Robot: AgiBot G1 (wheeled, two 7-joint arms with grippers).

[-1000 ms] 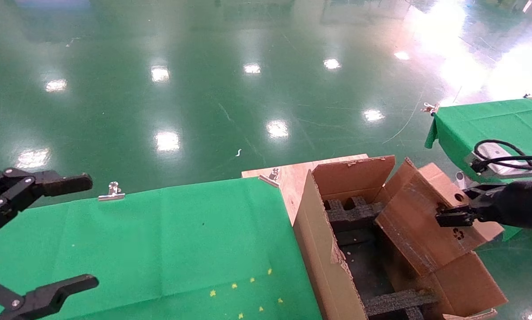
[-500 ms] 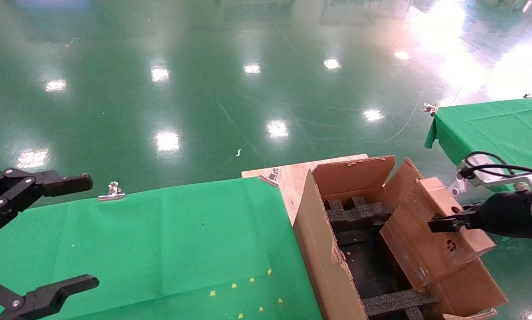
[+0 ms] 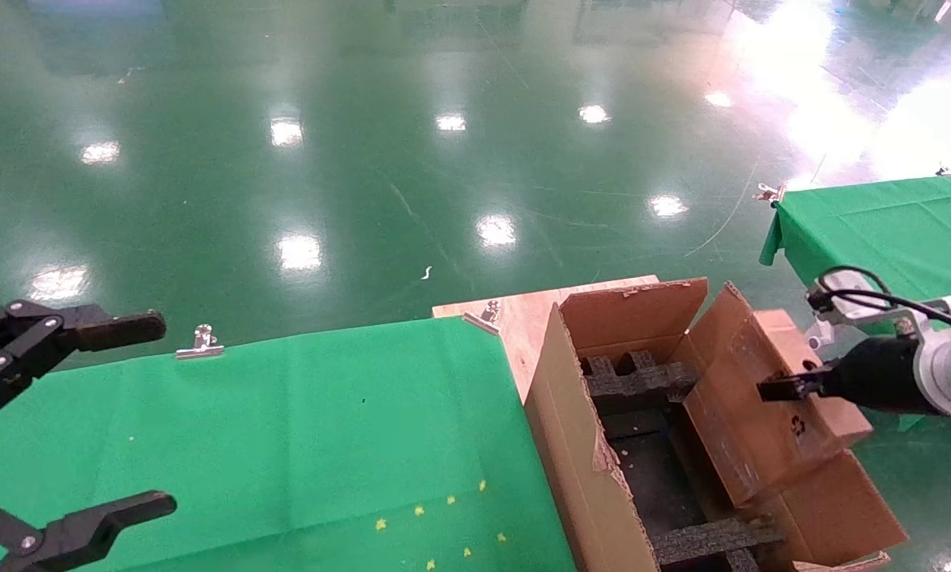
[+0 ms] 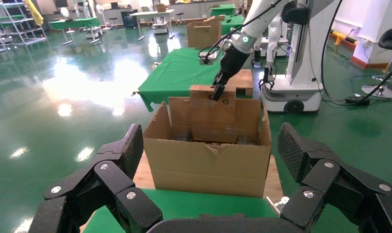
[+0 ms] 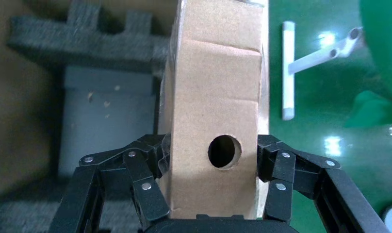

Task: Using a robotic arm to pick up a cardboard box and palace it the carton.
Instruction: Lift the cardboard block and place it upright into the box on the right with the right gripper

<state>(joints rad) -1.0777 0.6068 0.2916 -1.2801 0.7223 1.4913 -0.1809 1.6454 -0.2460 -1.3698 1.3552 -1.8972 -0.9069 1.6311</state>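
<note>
Right gripper (image 3: 785,388) at right-centre of the head frame, jaws clamped on the broad faces of the cardboard box (image 3: 769,413). In the right wrist view the two fingers (image 5: 148,187) press flat against opposite faces of the box (image 5: 216,111), with a round hole between them. Grip looks square and centred.

Box position: held on edge, tilted, its lower part already inside the open top of the carton (image 3: 594,469) at lower right of the head frame, alongside the carton's right flap. Left wrist view confirms: box (image 4: 208,114) stands up out of the carton (image 4: 206,158) with the gripper (image 4: 217,92) on its top edge. Whether its bottom edge touches the foam is hidden.

Black foam inserts (image 3: 638,381) sit at the far and near ends of the carton, open floor between them.

Step in hand, as judged: lowering the box into the carton. To do it well:
- lower slowly, keeping the box clear of the torn flap edge
- straighten the tilt so the box drops into the gap between the foam pieces rather than catching on one
- open only once the box is supported from below

Left gripper (image 3: 78,429) idle at lower left of the head frame over the green table (image 3: 324,429), jaws spread wide, holding nothing.
</note>
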